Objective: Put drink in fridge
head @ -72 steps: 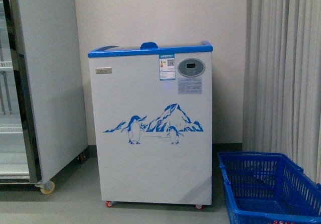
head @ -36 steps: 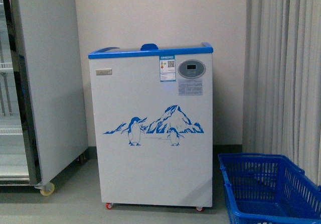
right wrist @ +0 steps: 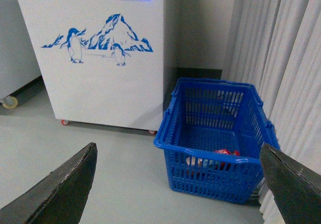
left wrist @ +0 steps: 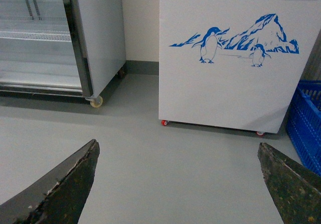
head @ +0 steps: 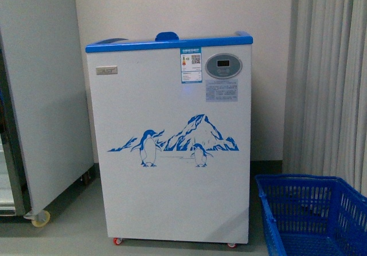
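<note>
Change: the fridge [head: 172,152] fills more of the front view than half a second ago, and the cooler [head: 40,95] has slid toward the 9 o'clock edge; the robot has probably rolled nearer.
Left fingers [left wrist: 60,189]: spread wide, empty, over bare floor, facing the fridge front.
Right fingers [right wrist: 60,189]: spread wide, empty, pointing toward the basket [right wrist: 210,148].
Drink [right wrist: 224,153]: a red shape low inside the basket, at 4 o'clock from the fridge. It is seen mostly through mesh, so calling it the bottle is a judgement. It is not yet picked up.
Lid: only the blue rim and its handle [head: 167,37] show; open or closed cannot be told.
Risk, reach: the basket walls are high, so the fingers could catch the rim or mesh.
Risk, grip: a round bottle low in the basket may roll or slip.
Risk, base: driving closer could knock the basket.
Risk, placing: a closed lid would block the drop.
</note>
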Action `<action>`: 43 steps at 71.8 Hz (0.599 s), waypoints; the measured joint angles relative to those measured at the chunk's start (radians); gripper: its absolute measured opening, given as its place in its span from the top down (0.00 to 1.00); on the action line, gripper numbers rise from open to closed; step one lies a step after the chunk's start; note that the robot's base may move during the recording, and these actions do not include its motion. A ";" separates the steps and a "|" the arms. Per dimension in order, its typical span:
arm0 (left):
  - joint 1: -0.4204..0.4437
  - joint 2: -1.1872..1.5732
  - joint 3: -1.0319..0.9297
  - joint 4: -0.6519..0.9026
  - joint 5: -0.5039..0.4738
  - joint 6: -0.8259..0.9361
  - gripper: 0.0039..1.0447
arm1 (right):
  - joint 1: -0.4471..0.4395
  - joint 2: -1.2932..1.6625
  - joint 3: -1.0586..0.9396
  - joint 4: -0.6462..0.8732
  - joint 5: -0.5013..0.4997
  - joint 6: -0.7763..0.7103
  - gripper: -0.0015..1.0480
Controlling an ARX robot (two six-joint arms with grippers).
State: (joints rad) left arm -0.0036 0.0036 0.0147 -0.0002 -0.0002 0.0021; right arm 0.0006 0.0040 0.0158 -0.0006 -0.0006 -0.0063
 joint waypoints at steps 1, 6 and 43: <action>0.000 0.000 0.000 0.000 0.000 0.000 0.08 | 0.000 0.000 0.000 0.000 0.000 0.000 0.07; 0.000 0.000 0.000 0.000 0.000 0.000 0.08 | 0.000 0.000 0.000 0.000 0.000 0.000 0.07; 0.000 0.000 0.000 0.000 -0.001 0.000 0.08 | 0.000 0.000 0.000 0.000 0.000 0.000 0.07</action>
State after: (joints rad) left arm -0.0036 0.0036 0.0147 -0.0002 -0.0010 0.0017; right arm 0.0006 0.0040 0.0158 -0.0006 -0.0006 -0.0063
